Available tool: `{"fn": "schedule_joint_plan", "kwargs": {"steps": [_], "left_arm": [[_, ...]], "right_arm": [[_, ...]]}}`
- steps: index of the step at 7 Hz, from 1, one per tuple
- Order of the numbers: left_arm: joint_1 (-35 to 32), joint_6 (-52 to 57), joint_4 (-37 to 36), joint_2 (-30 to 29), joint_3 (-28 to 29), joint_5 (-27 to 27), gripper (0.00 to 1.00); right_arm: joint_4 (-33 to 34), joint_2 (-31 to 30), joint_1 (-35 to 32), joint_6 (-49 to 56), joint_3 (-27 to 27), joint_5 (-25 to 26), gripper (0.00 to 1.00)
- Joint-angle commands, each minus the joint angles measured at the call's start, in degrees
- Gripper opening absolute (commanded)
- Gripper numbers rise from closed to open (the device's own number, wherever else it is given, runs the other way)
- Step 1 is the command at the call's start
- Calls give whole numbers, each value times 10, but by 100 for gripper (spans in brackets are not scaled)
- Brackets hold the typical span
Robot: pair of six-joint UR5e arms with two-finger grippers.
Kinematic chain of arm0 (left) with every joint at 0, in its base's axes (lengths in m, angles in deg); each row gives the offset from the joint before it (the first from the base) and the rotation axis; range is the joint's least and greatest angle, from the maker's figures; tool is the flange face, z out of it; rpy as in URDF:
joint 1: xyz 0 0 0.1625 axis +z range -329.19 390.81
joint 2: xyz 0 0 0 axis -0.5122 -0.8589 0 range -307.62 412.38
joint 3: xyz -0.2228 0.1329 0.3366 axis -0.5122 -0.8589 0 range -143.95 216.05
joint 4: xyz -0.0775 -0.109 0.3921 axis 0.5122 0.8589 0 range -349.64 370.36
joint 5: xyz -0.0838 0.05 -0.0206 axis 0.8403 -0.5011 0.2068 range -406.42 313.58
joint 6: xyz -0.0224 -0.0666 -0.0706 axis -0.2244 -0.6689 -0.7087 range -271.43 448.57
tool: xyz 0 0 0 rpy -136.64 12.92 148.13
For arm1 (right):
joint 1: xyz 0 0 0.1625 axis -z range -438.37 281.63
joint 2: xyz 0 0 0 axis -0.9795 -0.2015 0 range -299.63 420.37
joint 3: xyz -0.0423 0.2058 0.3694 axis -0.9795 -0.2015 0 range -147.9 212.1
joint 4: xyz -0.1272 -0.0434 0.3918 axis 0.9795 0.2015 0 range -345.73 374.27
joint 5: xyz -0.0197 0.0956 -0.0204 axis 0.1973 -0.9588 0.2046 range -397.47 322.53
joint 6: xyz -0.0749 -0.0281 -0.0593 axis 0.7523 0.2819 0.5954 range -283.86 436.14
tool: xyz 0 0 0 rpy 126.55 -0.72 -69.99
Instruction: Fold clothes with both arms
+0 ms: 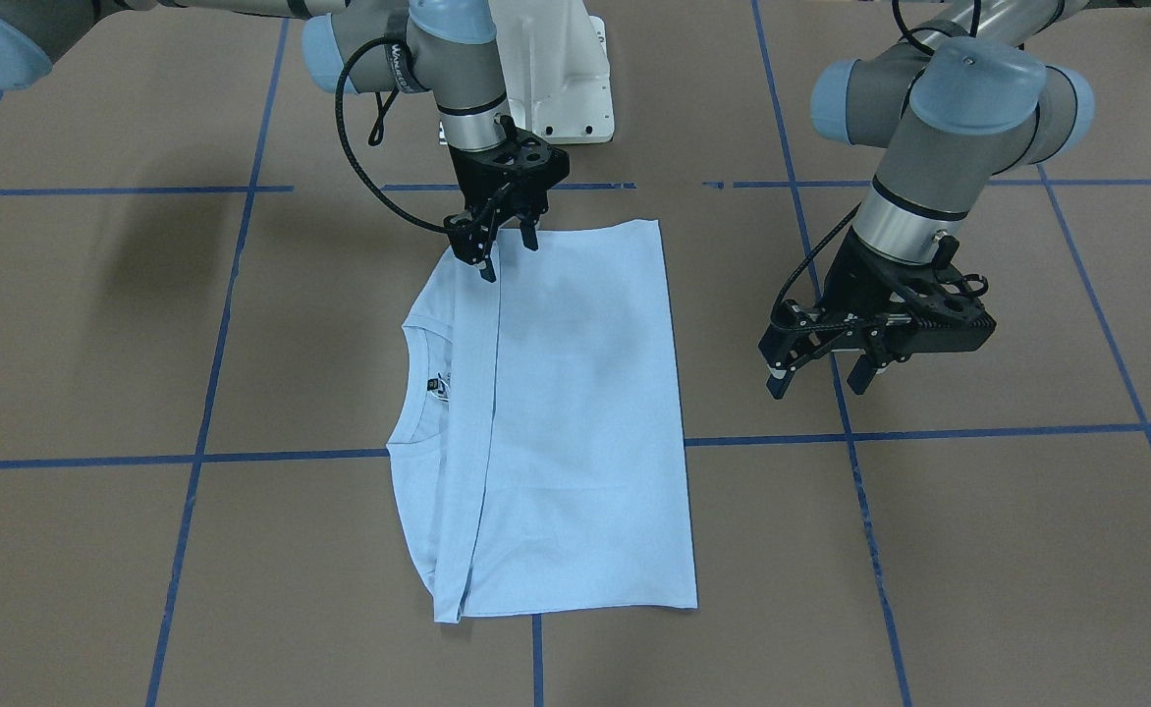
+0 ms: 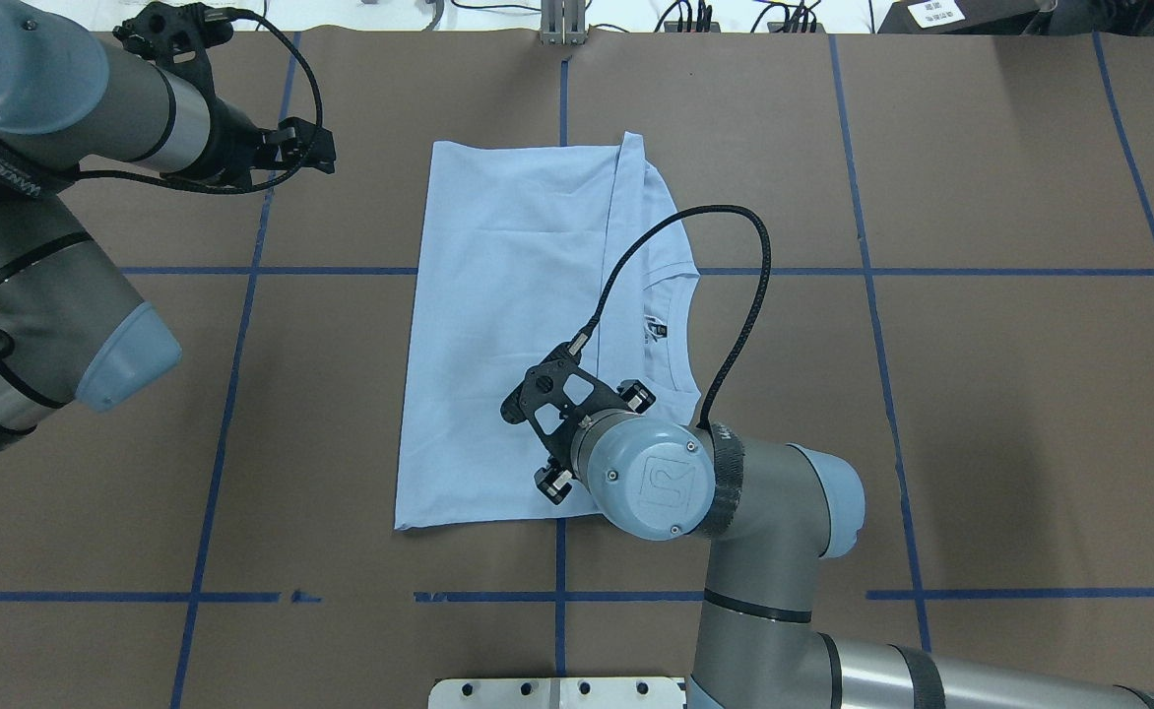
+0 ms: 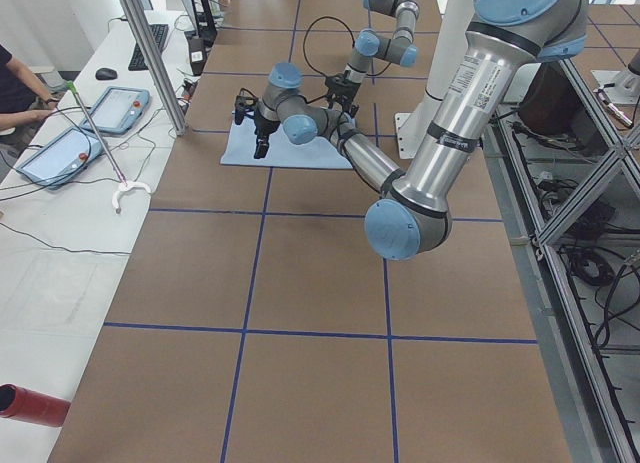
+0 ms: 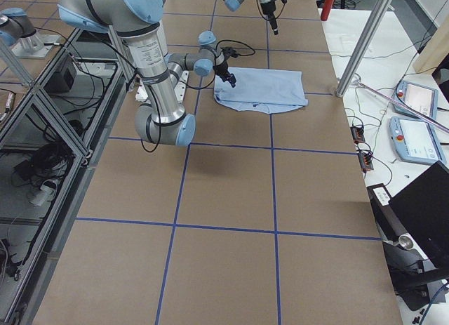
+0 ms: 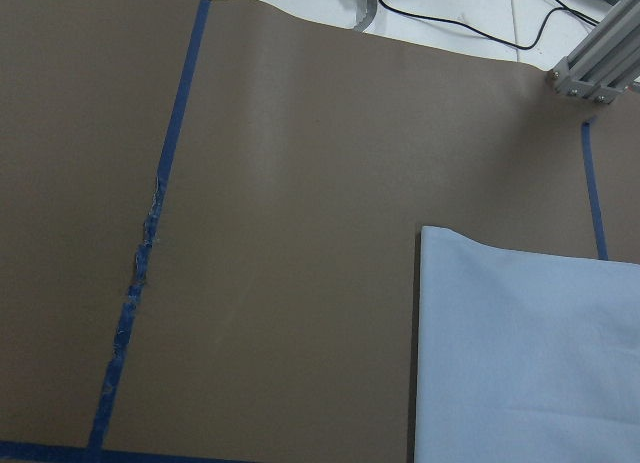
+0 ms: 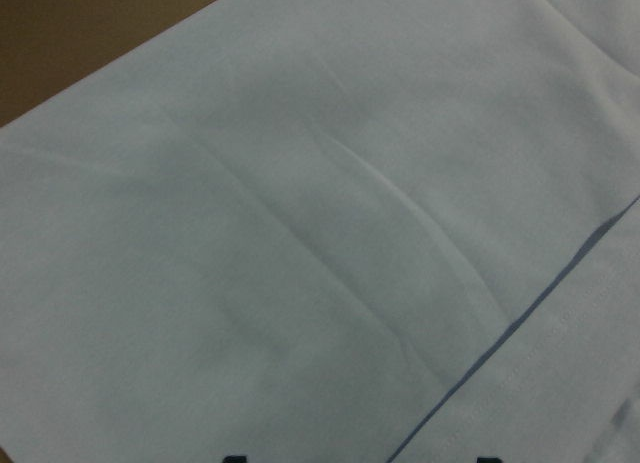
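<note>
The light blue T-shirt point(image 1: 575, 412) lies flat on the brown table, folded into a long rectangle. Its collar point(image 1: 418, 383) and black label peek out on one long side, beside the folded-over hem edge. My right gripper point(image 1: 507, 250) hangs open just over the shirt's edge nearest the robot base, at the fold line, holding nothing. In the right wrist view mostly creased cloth point(image 6: 300, 233) shows. My left gripper point(image 1: 819, 381) hovers open over bare table beside the shirt's other long side, apart from it. A shirt corner point(image 5: 530, 353) fills the left wrist view's lower right.
Blue tape lines point(image 1: 929, 432) mark a grid on the table. The white pedestal base point(image 1: 556, 69) stands behind the shirt. A side table with tablets point(image 3: 60, 153), an aluminium post point(image 3: 150, 53) and a person's arm point(image 3: 15, 93) lie past the far edge.
</note>
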Motion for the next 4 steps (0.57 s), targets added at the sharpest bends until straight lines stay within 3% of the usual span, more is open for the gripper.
{"fn": "schedule_joint_plan", "kwargs": {"steps": [1, 2, 4], "left_arm": [[0, -1, 1, 1, 0, 1, 100], [1, -1, 1, 1, 4, 2, 100], [1, -1, 2, 1, 8, 2, 100]], "right_arm": [[-2, -4, 0, 31, 0, -19, 67], [0, -10, 0, 32, 4, -26, 66], [7, -43, -1, 33, 34, -37, 54]]}}
